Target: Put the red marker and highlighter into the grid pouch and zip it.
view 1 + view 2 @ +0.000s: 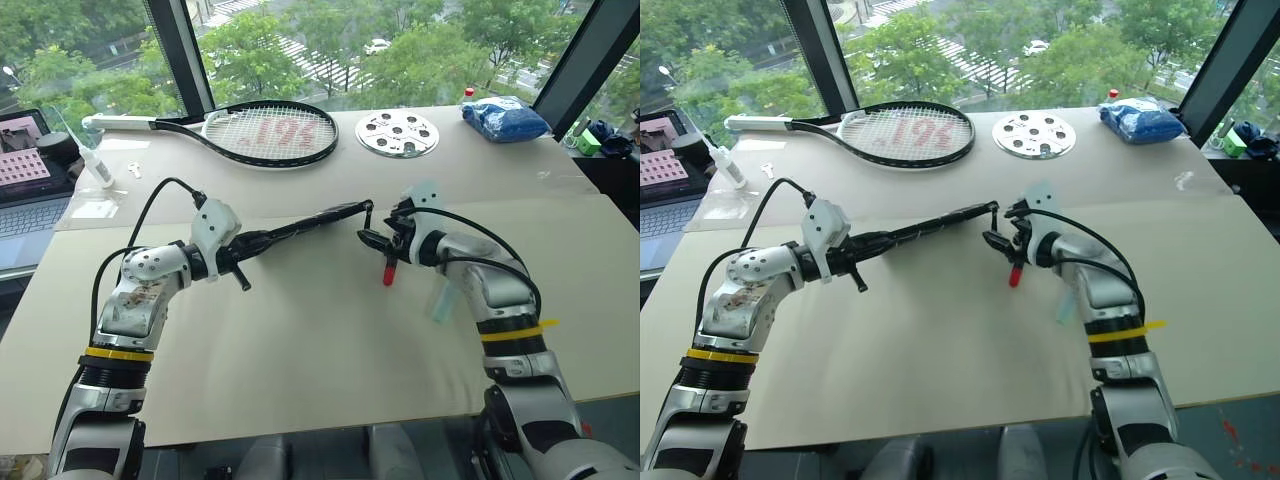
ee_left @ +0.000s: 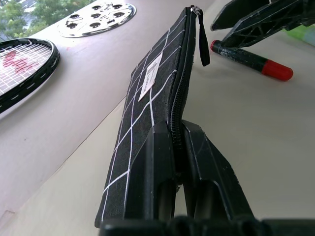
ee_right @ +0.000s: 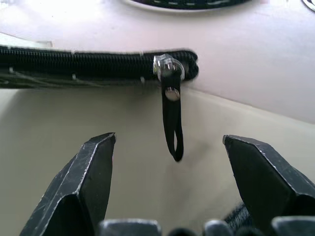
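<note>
I read this as an upper-floor office or lab room set up for robot trials. My work surface is a large table (image 1: 300, 340) covered in plain beige board, standing against floor-to-ceiling windows (image 1: 300, 40) with dark frames; treetops and a street with a car lie below. An open laptop (image 1: 25, 190) sits beyond my left arm. Unrelated props lie past the grippers: a tennis racket (image 1: 265, 133), a perforated metal disc (image 1: 397, 133), a blue packet (image 1: 503, 118).
</note>
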Robot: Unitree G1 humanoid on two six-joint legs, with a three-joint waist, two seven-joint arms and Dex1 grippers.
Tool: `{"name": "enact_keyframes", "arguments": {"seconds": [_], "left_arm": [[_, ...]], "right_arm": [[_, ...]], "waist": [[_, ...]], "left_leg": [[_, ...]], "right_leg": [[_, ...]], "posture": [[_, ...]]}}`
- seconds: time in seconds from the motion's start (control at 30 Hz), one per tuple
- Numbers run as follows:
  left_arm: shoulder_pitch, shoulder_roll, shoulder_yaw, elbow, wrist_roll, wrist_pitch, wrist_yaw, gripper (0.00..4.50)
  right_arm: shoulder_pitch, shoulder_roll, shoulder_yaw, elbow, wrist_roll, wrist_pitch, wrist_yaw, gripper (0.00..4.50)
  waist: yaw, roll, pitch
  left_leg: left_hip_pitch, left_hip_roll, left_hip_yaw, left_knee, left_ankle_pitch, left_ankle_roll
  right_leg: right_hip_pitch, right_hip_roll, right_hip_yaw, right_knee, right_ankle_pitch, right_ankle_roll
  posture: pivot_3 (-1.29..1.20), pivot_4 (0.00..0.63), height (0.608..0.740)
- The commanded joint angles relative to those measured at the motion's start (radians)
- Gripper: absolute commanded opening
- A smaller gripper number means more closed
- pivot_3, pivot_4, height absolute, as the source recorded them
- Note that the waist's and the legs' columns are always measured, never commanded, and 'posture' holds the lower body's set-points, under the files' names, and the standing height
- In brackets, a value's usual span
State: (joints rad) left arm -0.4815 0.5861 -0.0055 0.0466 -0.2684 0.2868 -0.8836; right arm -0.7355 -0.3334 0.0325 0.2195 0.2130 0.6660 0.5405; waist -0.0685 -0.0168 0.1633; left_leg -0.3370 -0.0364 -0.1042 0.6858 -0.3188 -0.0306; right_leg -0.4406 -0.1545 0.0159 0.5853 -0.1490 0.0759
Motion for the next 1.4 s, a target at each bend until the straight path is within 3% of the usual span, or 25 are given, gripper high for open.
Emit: {"name": "enact_keyframes", "arguments": {"seconds": [0.03, 0.07, 0.17, 0.47, 0.7, 1.0, 1.27, 1.4], "left_arm": [[0.001, -0.004, 0.004, -0.049, -0.003, 0.000, 0.012, 0.00], [0.004, -0.008, 0.006, -0.056, -0.008, 0.005, 0.014, 0.00], [0.013, -0.013, 0.005, -0.074, -0.011, 0.013, 0.022, 0.00], [0.030, -0.030, 0.009, -0.107, -0.023, 0.035, 0.040, 0.00], [0.034, -0.035, 0.002, -0.108, -0.014, 0.034, 0.041, 0.00], [0.033, -0.040, -0.006, -0.097, -0.006, 0.023, 0.045, 0.00], [0.022, -0.037, -0.002, -0.090, -0.008, 0.023, 0.043, 0.00], [0.023, -0.033, -0.001, -0.090, -0.007, 0.022, 0.041, 0.00]], "right_arm": [[-0.037, 0.011, 0.013, 0.041, -0.016, -0.065, 0.013, 3.86], [-0.040, 0.013, 0.017, 0.053, -0.019, -0.077, 0.017, 3.86], [-0.044, 0.021, 0.022, 0.078, -0.022, -0.109, 0.026, 3.21], [-0.045, 0.029, 0.026, 0.104, -0.036, -0.153, 0.042, 0.04], [-0.038, 0.012, 0.056, 0.062, -0.069, -0.172, 0.055, 0.04], [-0.029, 0.089, 0.162, -0.192, -0.042, -0.046, 0.106, 0.04], [-0.010, 0.066, 0.284, -0.221, -0.091, -0.043, 0.183, 0.04], [-0.014, 0.103, 0.277, -0.258, -0.026, 0.001, 0.210, 0.04]], "waist": [[0.000, 0.000, 0.000], [0.001, 0.000, 0.000], [0.001, 0.000, 0.000], [0.000, 0.000, 0.000], [0.000, 0.000, 0.000], [-0.001, 0.000, 0.000], [0.003, 0.000, 0.000], [0.001, 0.000, 0.000]], "left_leg": [[0.000, 0.000, 0.000, 0.000, 0.000, 0.000], [0.000, 0.000, 0.000, 0.000, 0.000, 0.000], [0.000, 0.000, 0.000, 0.000, 0.000, 0.000], [0.000, 0.000, 0.000, 0.000, 0.000, 0.000], [0.000, 0.000, 0.000, 0.000, 0.000, 0.000], [0.000, 0.000, 0.000, 0.000, 0.000, 0.000], [0.000, 0.000, 0.000, 0.000, 0.000, 0.000], [0.000, 0.000, 0.000, 0.000, 0.000, 0.000]], "right_leg": [[0.000, 0.000, 0.000, 0.000, 0.000, 0.000], [0.000, 0.000, 0.000, 0.000, 0.000, 0.000], [0.000, 0.000, 0.000, 0.000, 0.000, 0.000], [0.000, 0.000, 0.000, 0.000, 0.000, 0.000], [0.000, 0.000, 0.000, 0.000, 0.000, 0.000], [-0.001, 0.000, 0.000, 0.000, 0.000, 0.000], [0.000, 0.000, 0.000, 0.000, 0.000, 0.000], [-0.001, 0.000, 0.000, 0.000, 0.000, 0.000]], "posture": [[0.00, 0.150, 0.740], [0.00, 0.150, 0.740], [0.00, 0.150, 0.740], [0.00, 0.150, 0.740], [0.00, 0.150, 0.740], [0.00, 0.150, 0.740], [0.00, 0.150, 0.740], [0.00, 0.150, 0.740]]}}
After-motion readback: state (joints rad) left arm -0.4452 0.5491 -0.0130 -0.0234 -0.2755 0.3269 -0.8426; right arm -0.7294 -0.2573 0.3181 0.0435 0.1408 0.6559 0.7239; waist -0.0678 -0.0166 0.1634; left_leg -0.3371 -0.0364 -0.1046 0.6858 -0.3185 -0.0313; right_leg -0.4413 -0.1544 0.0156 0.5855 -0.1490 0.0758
